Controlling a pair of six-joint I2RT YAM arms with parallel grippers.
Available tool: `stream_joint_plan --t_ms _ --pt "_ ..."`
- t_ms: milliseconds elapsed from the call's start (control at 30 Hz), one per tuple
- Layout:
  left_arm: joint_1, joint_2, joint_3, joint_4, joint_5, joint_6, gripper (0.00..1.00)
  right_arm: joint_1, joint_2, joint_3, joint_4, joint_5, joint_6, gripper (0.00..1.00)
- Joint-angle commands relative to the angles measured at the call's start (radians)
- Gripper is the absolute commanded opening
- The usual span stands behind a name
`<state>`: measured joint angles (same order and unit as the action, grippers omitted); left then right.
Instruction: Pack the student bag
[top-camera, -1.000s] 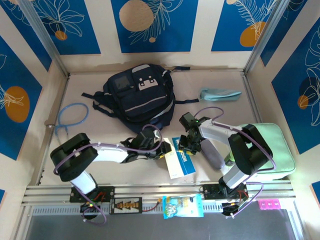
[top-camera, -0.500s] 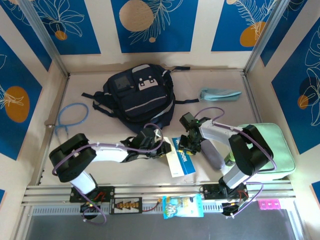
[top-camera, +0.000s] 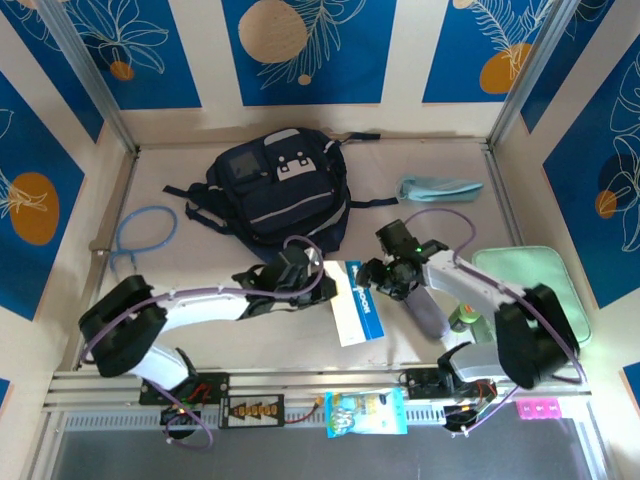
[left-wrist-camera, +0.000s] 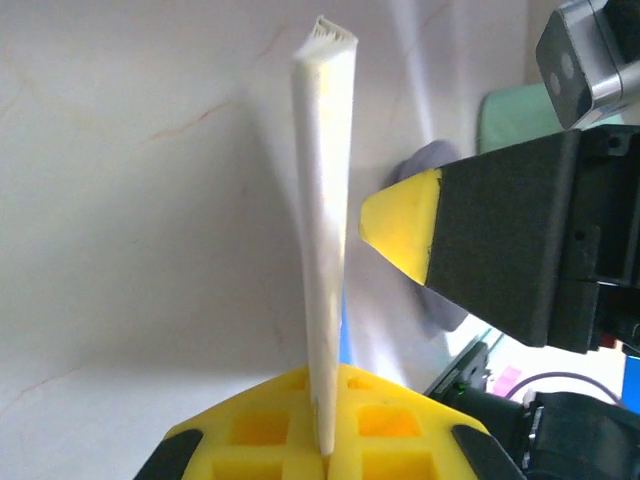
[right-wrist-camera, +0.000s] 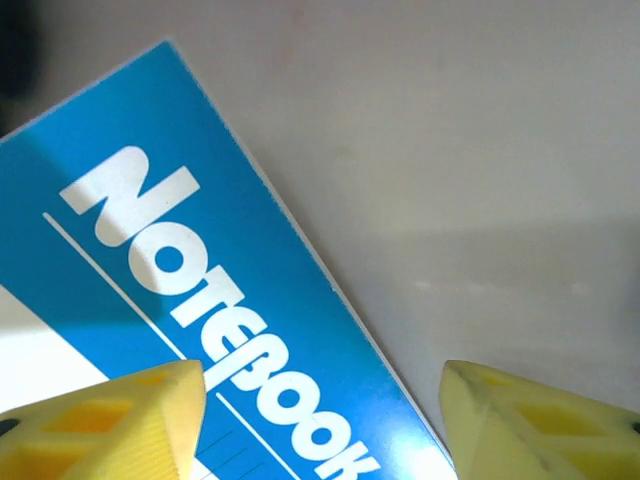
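The bag (top-camera: 280, 200) lies flat at the far middle of the table (top-camera: 200, 320), front pockets up and straps spread on both sides. No opening shows from above, so what it holds cannot be told. A flat mint case (top-camera: 540, 290) lies at the right edge, partly under the right arm, and its inside is hidden too.

Just in front of the bag lies a blue and white notebook (top-camera: 355, 312). The left gripper (top-camera: 322, 288) is clamped on it. The left wrist view shows the notebook (left-wrist-camera: 325, 200) edge-on, pinched between the yellow pads (left-wrist-camera: 270, 425). The right gripper (top-camera: 380, 282) hangs just beside it with jaws apart. The right wrist view shows its two yellow fingertips (right-wrist-camera: 110, 420) spread wide over the cover (right-wrist-camera: 200, 260), which reads "Notebook" and is cut off at the frame's edges.

A grey pouch (top-camera: 432, 315) lies half under the right arm. Beside it stands a small green-topped can (top-camera: 462, 318), too small to make out. A blue cable (top-camera: 145, 230) loops at the far left. A pale blue cloth (top-camera: 440, 188) lies at the far right. A snack packet (top-camera: 365, 412) sits on the near rail between the arm bases.
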<state>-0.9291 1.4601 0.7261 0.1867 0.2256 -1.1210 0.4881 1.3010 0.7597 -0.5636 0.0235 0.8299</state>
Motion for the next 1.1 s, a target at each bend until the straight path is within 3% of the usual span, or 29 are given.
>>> stream_joint_plan --t_ms 0,200,400,567,867,1067 --pt "0.049 -0.077 0.078 -0.121 -0.051 0.100 0.00 -0.050 -0.094 0.020 0.035 -0.042 -0.017 0.72" --pt "0.199 -0.138 0.155 -0.114 -0.009 0.124 0.00 -0.138 -0.223 0.002 0.188 -0.130 -0.004 0.99" --pt "0.313 -0.157 0.225 -0.031 0.008 0.052 0.00 -0.173 -0.246 -0.039 0.429 -0.332 0.149 0.99" --pt "0.353 -0.188 0.284 -0.008 -0.018 0.030 0.00 -0.176 -0.231 -0.121 0.713 -0.443 0.394 0.99" --pt "0.354 -0.219 0.295 0.075 -0.071 -0.049 0.00 -0.165 -0.165 -0.235 1.200 -0.452 0.738 1.00" --pt "0.353 -0.204 0.300 0.085 -0.070 -0.063 0.00 -0.159 -0.209 -0.209 1.219 -0.390 0.749 0.99"
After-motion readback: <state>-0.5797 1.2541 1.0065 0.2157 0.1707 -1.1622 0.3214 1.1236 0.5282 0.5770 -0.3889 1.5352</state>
